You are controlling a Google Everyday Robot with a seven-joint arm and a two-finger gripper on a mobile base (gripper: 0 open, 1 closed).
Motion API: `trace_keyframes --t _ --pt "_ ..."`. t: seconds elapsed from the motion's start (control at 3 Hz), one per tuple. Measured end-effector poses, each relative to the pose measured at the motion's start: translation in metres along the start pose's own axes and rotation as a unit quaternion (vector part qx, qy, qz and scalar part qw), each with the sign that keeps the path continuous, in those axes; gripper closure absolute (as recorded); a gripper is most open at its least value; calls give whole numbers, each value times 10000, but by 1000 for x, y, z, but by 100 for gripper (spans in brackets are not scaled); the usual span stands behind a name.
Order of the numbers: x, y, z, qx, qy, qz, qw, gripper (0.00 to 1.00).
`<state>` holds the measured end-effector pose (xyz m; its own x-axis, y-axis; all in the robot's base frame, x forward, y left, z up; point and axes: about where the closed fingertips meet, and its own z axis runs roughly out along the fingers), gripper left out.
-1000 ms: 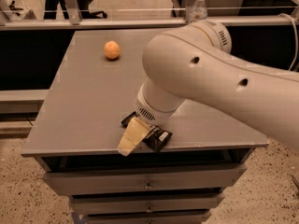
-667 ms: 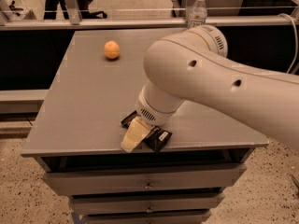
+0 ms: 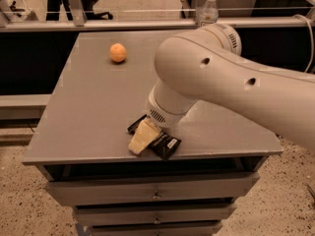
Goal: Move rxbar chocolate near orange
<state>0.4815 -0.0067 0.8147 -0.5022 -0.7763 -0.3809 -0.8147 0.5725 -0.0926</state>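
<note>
though the gripper (image 3: 141,137) has barely shifted on the rxbar chocolate (image 3: 165,145), i cannot tell its grip. the orange (image 3: 117,52) remains well apart.

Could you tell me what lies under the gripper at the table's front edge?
The rxbar chocolate lies under the gripper on the grey table, its black ends showing either side. Its middle is covered, so any grip on it cannot be seen.
</note>
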Motion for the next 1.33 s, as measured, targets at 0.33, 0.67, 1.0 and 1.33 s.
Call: trace_keyframes --t 0.33,0.67,1.0,1.33 --pt "-3 -1 -8 -1 0 1 10000 88" --pt "-5 -1 -13 -1 0 2 10000 100" --pt "-6 -6 -14 -16 -38 -20 10000 100" --pt "-9 -51 -29 34 -369 -146 9992 100"
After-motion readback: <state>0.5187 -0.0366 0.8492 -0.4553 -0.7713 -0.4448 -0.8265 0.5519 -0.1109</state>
